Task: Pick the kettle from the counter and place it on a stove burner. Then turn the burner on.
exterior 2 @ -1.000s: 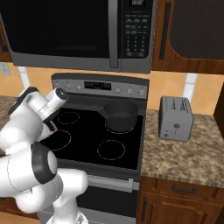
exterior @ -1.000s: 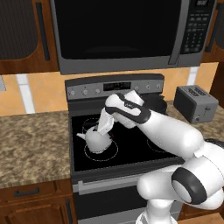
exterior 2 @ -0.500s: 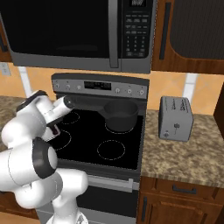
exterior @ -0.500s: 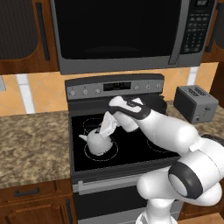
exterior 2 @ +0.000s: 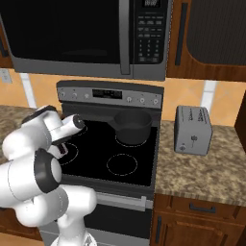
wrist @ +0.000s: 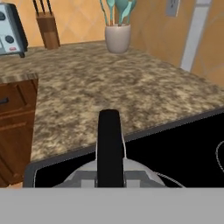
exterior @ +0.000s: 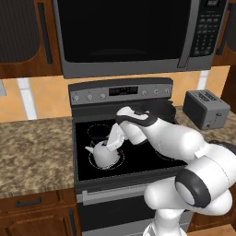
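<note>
orange wall (exterior: 41,97), wooden cabinets (exterior 2: 211,38), microwave (exterior: 133,32) overhead.

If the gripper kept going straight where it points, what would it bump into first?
The gripper is shut on the kettle by its handle, pointing down at it. So it would likely press the kettle onto the stove burner beneath, though depth is hard to judge.

From my seat, the kettle (exterior: 105,154) sits at the cooktop's (exterior: 152,159) front left. Right of the kettle the black glass lies bare, so I could pass there. Behind and right of it, the dark pot (exterior 2: 132,126) blocks the back. Left of it, the counter (exterior: 34,150) is open.
</note>
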